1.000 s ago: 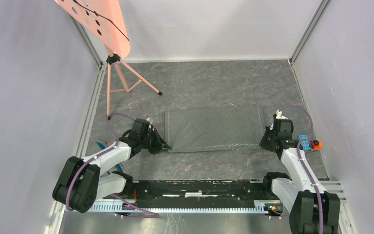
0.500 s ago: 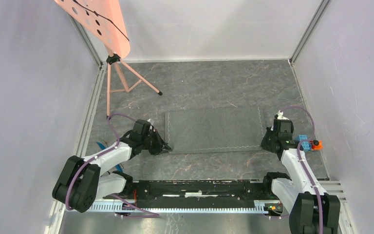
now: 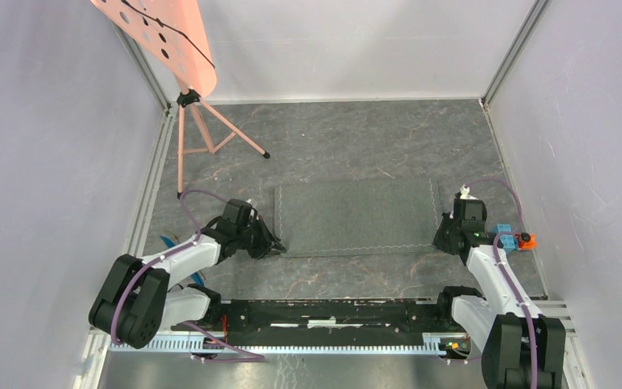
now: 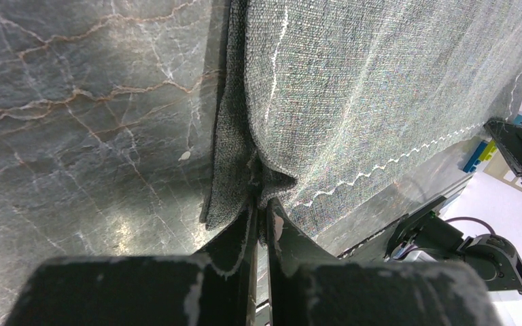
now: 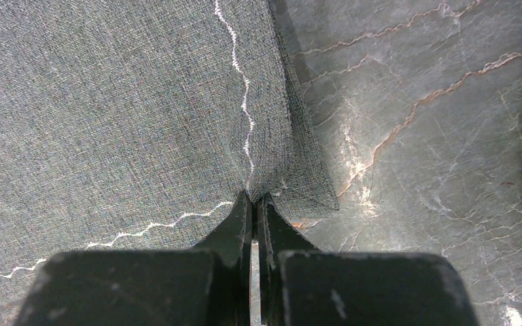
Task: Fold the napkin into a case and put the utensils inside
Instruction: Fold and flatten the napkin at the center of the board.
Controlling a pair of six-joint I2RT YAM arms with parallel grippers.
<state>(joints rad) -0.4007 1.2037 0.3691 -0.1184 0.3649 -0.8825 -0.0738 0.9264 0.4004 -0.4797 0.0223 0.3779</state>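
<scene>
Napkin (image 3: 356,215) edge drawn nearer — both pincers seemingly gripping

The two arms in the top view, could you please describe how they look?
Both the left arm and right arm have white link shells, chunky black joints and a purple cable looping along them. Each ends in black, paint-chipped fingers.

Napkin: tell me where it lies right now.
In the top view the napkin lies flat mid-table, folded into a wide rectangle, between the left pincer pinching its near-left corner and the right pincer pinching its near-right corner.
</scene>
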